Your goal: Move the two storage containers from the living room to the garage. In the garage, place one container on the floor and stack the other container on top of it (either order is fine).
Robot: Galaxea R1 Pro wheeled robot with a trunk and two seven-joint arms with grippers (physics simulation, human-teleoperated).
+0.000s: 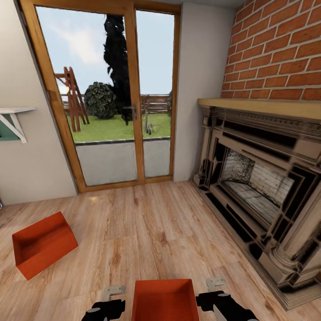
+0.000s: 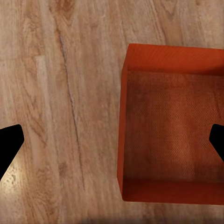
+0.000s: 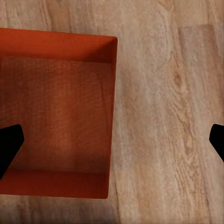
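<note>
Two red-orange storage containers lie on the living room's wood-plank floor. One container (image 1: 42,244) sits apart at the left, turned at an angle. The other container (image 1: 164,299) lies straight below me, between my arms. My left gripper (image 1: 112,293) hovers open over its left wall; in the left wrist view that container (image 2: 172,126) has its wall between the spread fingertips (image 2: 9,144) of the left gripper (image 2: 113,142). My right gripper (image 1: 216,282) is open above the opposite wall, and the right wrist view shows the same container (image 3: 56,116) under the right gripper (image 3: 113,142).
A wood-framed glass door (image 1: 133,89) stands ahead, with a garden behind it. A large stone fireplace (image 1: 258,187) under a brick wall fills the right side. A white wall shelf (image 1: 13,118) juts out at the left. Bare plank floor (image 1: 147,223) stretches between the door and me.
</note>
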